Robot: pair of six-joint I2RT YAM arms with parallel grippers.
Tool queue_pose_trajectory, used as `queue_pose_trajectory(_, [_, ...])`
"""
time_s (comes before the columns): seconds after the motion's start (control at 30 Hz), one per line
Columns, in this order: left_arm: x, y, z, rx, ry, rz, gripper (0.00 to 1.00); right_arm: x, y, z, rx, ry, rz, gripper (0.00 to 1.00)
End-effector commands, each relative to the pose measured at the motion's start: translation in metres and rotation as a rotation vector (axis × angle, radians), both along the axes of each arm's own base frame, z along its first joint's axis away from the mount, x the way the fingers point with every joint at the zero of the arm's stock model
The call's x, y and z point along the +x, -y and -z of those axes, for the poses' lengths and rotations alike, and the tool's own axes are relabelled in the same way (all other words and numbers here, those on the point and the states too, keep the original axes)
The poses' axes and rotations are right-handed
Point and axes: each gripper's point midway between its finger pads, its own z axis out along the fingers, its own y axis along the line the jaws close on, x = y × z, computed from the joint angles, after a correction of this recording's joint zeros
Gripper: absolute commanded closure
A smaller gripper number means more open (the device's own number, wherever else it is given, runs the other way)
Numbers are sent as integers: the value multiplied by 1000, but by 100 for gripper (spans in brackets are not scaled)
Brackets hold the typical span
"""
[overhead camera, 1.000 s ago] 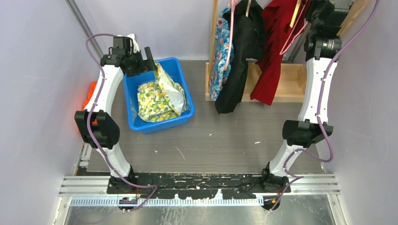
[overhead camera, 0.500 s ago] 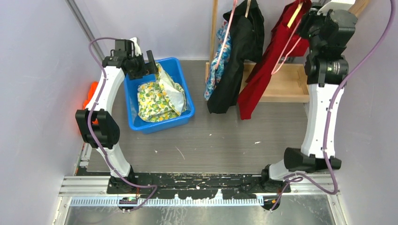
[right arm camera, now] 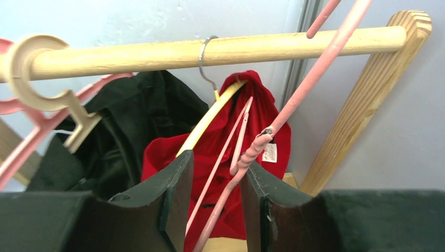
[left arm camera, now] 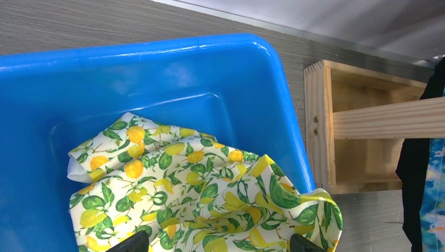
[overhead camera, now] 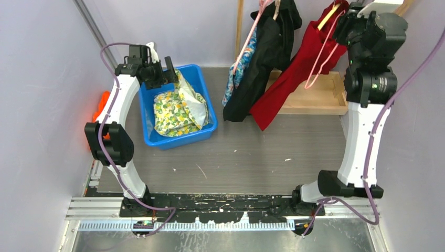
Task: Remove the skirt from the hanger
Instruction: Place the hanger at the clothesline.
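Observation:
The lemon-print skirt point(overhead camera: 178, 107) lies crumpled in the blue bin point(overhead camera: 202, 73), with no hanger on it; it fills the left wrist view point(left arm camera: 194, 194). My left gripper point(overhead camera: 170, 71) hovers over the bin's far rim, its jaws wide apart point(left arm camera: 218, 247) just above the fabric. My right gripper point(overhead camera: 343, 23) is raised at the clothes rail, jaws apart point(right arm camera: 216, 173). A thin pink hanger point(right arm camera: 273, 131) runs between them, against the right finger. A red garment point(overhead camera: 286, 79) on a yellow hanger point(right arm camera: 210, 118) hangs just behind.
A wooden rail point(right arm camera: 157, 52) carries a black garment point(overhead camera: 260, 63), a blue patterned one point(overhead camera: 236, 79) and a beige hook point(right arm camera: 31, 52). The wooden rack base point(overhead camera: 320, 94) sits at the back right. An orange thing point(overhead camera: 99, 107) lies by the left wall.
My right arm has risen a little and drawn back from the rail. The hanging garments have swung to the left and the pink hanger has shifted with them. The left arm has barely moved.

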Motion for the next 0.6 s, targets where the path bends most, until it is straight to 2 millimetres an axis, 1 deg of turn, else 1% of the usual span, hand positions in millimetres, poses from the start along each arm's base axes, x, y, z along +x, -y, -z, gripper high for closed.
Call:
queue_pose_trajectory(0.0, [7, 2, -14, -13, 55, 5, 1, 22, 21, -12, -71, 25, 102, 99])
queue_pose_trajectory(0.1, [9, 2, -10, -15, 48, 4, 1, 22, 30, -27, -97, 66, 153, 99])
queue_pose_trajectory(0.2, [13, 3, -3, -16, 35, 5, 1, 21, 40, -31, -120, 78, 207, 99])
queue_pose_trajectory(0.3, [17, 4, 2, -18, 24, 9, 1, 16, 44, -30, -122, 86, 237, 99])
queue_pose_trajectory(0.47, [22, 8, 8, -38, 12, 17, 1, -5, 43, -33, -76, 109, 245, 99])
queue_pose_trajectory(0.57, [20, 10, 10, -54, 6, 22, 1, -20, 42, -34, -69, 111, 242, 99])
